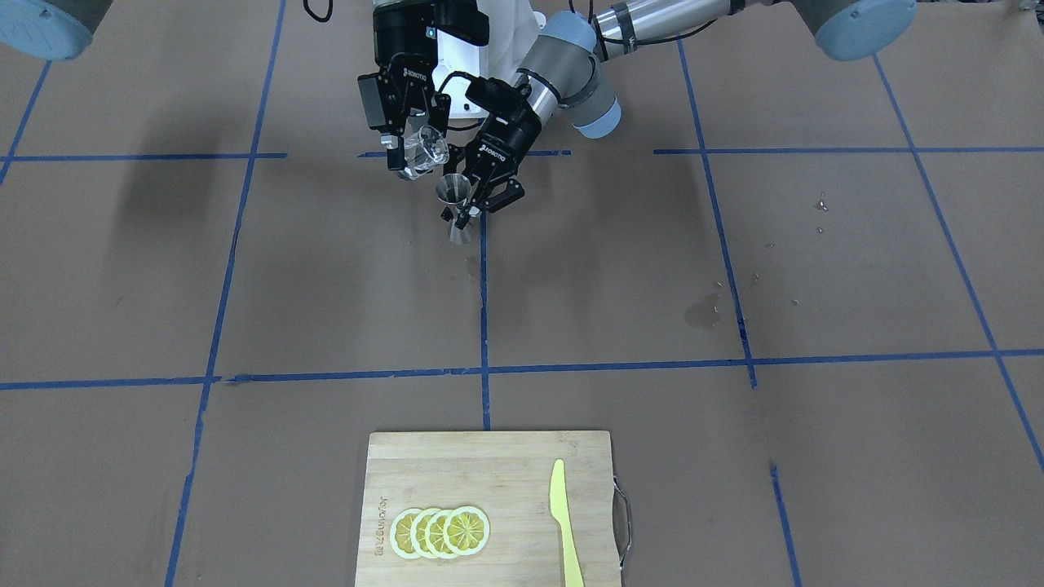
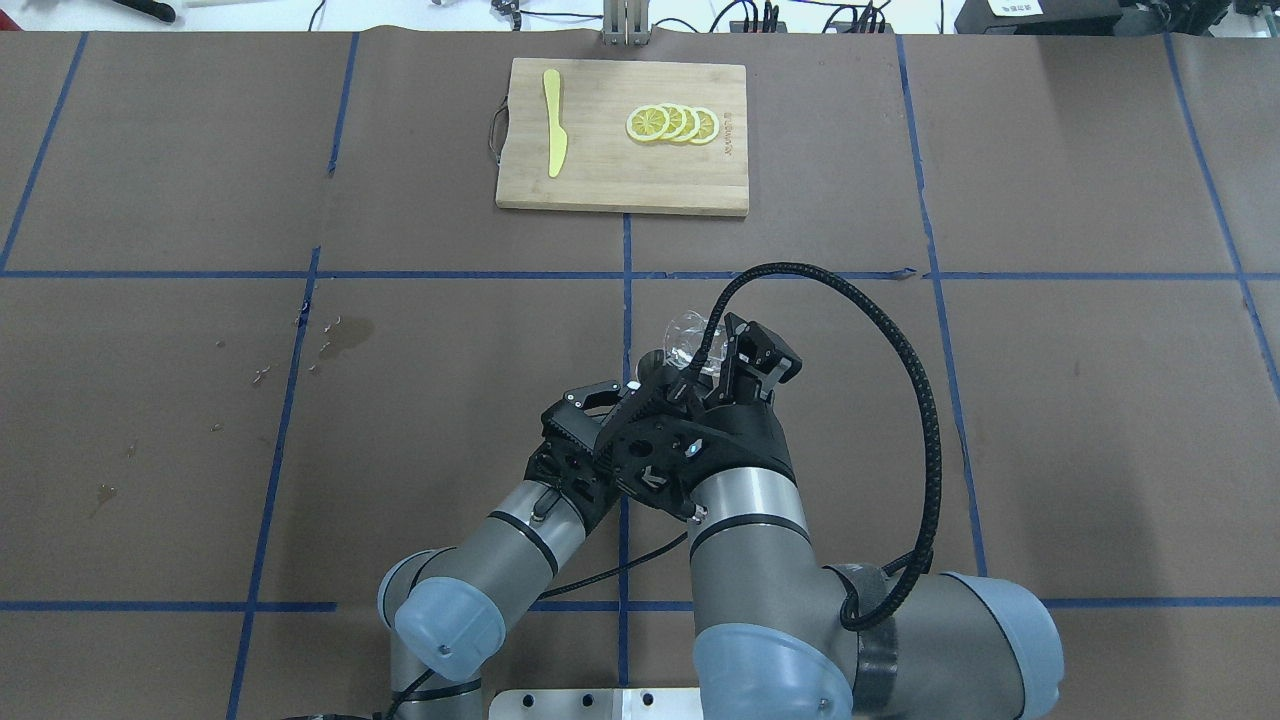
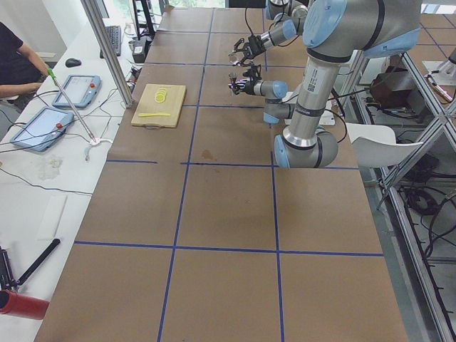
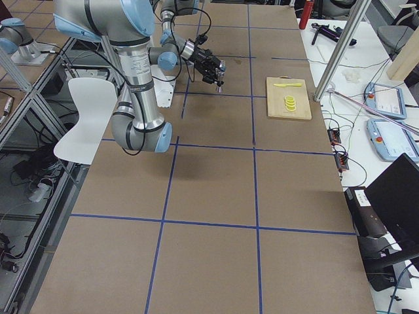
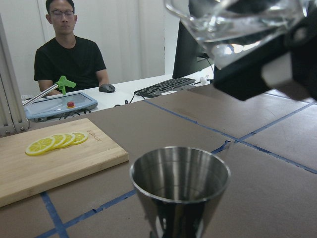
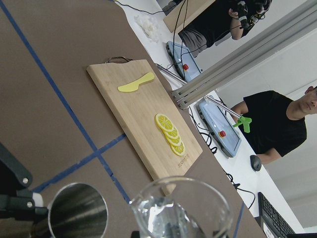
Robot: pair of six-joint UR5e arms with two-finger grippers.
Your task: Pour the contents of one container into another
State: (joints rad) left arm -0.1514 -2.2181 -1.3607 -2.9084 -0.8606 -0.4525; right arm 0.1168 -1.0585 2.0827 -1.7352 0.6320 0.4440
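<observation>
A small clear glass tumbler (image 1: 426, 149) is held clamped between the fingers of the right gripper (image 1: 418, 140), raised above the table and tipped over, with its mouth turned down toward the jigger. A little clear liquid can be seen inside the tilted glass in both wrist views. Whether any of it is running out cannot be made out.

Just below and beside the tumbler, a small shiny steel hourglass-shaped jigger (image 1: 455, 204) is gripped at its narrow waist by the left gripper (image 1: 469, 204) and kept upright, its open upper cone facing the glass. The two vessels are close together but not touching; both are found near the robot's base, by a blue tape line on the brown paper-covered table (image 1: 245, 285).

Well apart, at the far edge of the table, a rectangular bamboo cutting board (image 1: 489, 465) is laid out — four overlapping lemon slices (image 1: 440, 531) on it, and a pale yellow plastic knife (image 1: 563, 522) beside them. A few dark wet spots (image 1: 701, 310) are seen on the paper.
</observation>
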